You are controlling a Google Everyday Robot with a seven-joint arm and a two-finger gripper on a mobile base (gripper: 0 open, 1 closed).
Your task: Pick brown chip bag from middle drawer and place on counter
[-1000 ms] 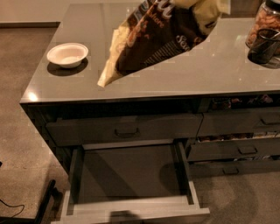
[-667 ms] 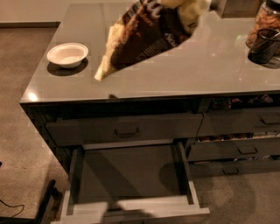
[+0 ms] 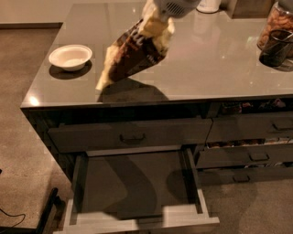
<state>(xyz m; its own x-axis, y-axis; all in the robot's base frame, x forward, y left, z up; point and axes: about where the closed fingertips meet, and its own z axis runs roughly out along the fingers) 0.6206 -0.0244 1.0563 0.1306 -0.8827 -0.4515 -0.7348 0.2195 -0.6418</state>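
View from my remote station. The tabletop (image 3: 219,68) – a glossy grey slab over dark cabinets – fills the upper half of the frame. Below its front edge the middle drawer (image 3: 137,183) stands pulled out, its dark floor bare between pale side walls. The closed drawer front (image 3: 130,133) above it shows a black bar handle. The brown chip bag (image 3: 135,52) hangs tilted over the left-centre of the tabletop, with its upper end at the gripper (image 3: 165,10) and its cream lower corner pointing down and left, close to the surface. I cannot tell whether that corner touches. The gripper sits at the top edge of the frame and holds the bag by its upper end. A white bowl (image 3: 70,56) rests near the tabletop's left edge, just beside the bag's low corner – apart from it. A jar (image 3: 277,23) and a dark cup (image 3: 274,48) stand at the far right.
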